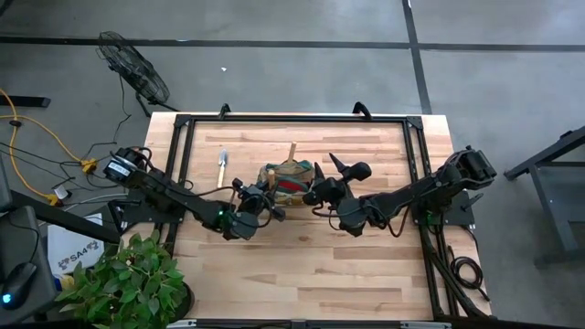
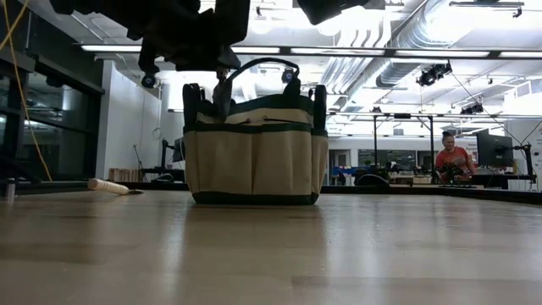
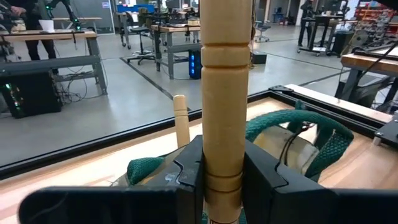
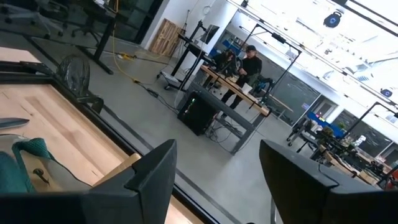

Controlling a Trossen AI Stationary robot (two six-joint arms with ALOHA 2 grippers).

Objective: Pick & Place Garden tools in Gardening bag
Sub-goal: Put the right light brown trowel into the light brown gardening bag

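Note:
The gardening bag (image 1: 288,180) (image 2: 254,152) stands upright at the table's middle, and a pale wooden handle (image 3: 181,121) sticks up out of it. My left gripper (image 1: 260,196) (image 3: 224,180) hovers at the bag's left rim, shut on a wooden-handled garden tool (image 3: 224,81). At the bag's right side, above the rim, my right gripper (image 1: 317,192) (image 4: 217,180) is open with nothing between its fingers. A trowel (image 1: 222,164) (image 2: 110,185) lies flat on the table left of the bag. My left gripper pinches the tool's wooden handle near its grooved lower end (image 3: 222,158) between its two fingers (image 3: 189,177). The fingers come level from the table's left and lie across the handle. The tool stands upright; its thin lower part (image 2: 222,93) reaches down past the bag's rim.
A black frame (image 1: 292,119) runs round the table's edges. A fan (image 1: 137,68) stands beyond the far left corner and a potted plant (image 1: 128,283) at the near left. People work at benches in the room behind. Bare wood lies on the near side of the bag.

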